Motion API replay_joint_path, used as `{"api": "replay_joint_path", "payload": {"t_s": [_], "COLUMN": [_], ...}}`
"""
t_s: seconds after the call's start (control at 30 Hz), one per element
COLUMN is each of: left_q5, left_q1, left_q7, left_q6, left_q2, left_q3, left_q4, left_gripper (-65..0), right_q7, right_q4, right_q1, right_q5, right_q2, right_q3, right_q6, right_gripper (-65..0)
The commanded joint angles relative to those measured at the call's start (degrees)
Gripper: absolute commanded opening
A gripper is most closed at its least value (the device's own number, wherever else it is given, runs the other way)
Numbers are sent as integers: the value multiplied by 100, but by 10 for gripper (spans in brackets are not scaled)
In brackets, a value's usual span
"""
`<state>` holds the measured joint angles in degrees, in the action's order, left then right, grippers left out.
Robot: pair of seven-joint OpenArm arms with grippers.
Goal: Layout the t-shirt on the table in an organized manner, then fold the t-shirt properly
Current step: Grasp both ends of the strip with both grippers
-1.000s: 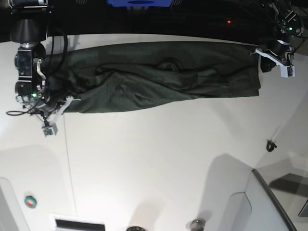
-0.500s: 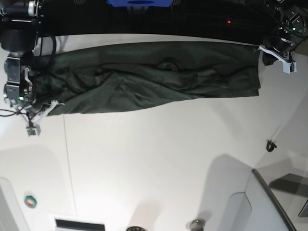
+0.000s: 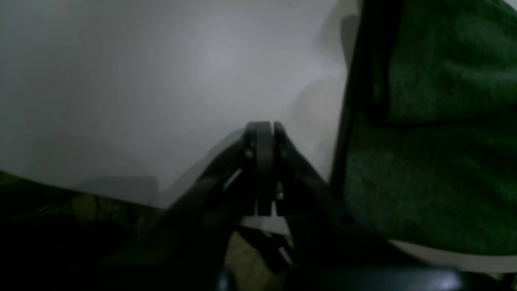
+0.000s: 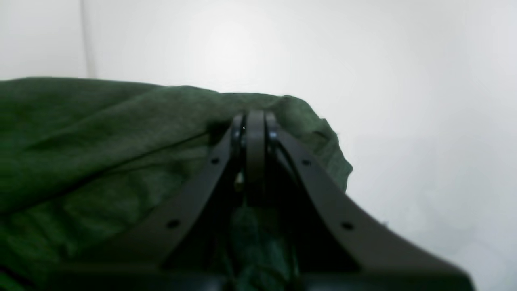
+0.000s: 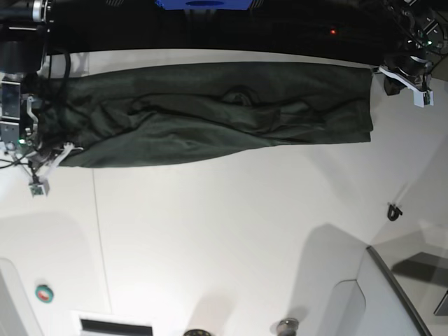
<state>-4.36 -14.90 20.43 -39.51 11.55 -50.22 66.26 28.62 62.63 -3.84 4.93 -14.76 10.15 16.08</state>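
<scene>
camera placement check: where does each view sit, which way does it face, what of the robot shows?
Base: overhead, looking down on the table; t-shirt stretched across the far side, an arm at each end.
Left wrist: on the left arm, looking past shut fingers at tabletop, shirt at right.
Right wrist: on the right arm, shut fingers against the shirt.
Shared: all three show the green shirt and white table.

We see the worktop [image 5: 231, 231] brightly lit from above with soft grey shadows low right. The left wrist view is dim and murky, its tool [image 3: 263, 129] blurred; the right wrist view glares white, with the t-shirt [image 4: 101, 153] soft-focused.
</scene>
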Motion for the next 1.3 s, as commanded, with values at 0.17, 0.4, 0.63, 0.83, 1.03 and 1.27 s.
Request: {"api": "replay_joint_path", "payload": {"t_s": [0.17, 0.4, 0.63, 0.83, 1.03, 1.27], "left_q5": [-105, -1757, -3366, -3393, -3393, -3384], "left_q1": [-264, -677, -845, -361, -115, 52], "left_q7": [-34, -16, -16, -16, -43, -78], "left_q6": [-49, -49, -49, -49, -49, -49], "left_q2": [115, 370, 818, 818, 792, 801], "left_q3": [-82, -196, 543, 1281, 1905, 2230], "left_q4": [737, 877, 244, -327, -556, -1250], "left_gripper": [-650, -650, 0, 0, 0, 0], "right_q7": [-71, -71, -71, -71, -71, -71], "right_q4": [1354, 2471, 2506, 2322, 2242, 2269], "right_q1": [344, 942, 1065, 1074, 1082, 1109], "right_q5": [30, 13, 13, 13, 13, 13], "right_q2": [39, 224, 250, 250, 250, 250], "right_q3": [62, 70, 18, -35, -184, -176], "right_q6": [6, 6, 6, 6, 6, 6], "right_gripper": [-642, -642, -642, -642, -642, -642]}}
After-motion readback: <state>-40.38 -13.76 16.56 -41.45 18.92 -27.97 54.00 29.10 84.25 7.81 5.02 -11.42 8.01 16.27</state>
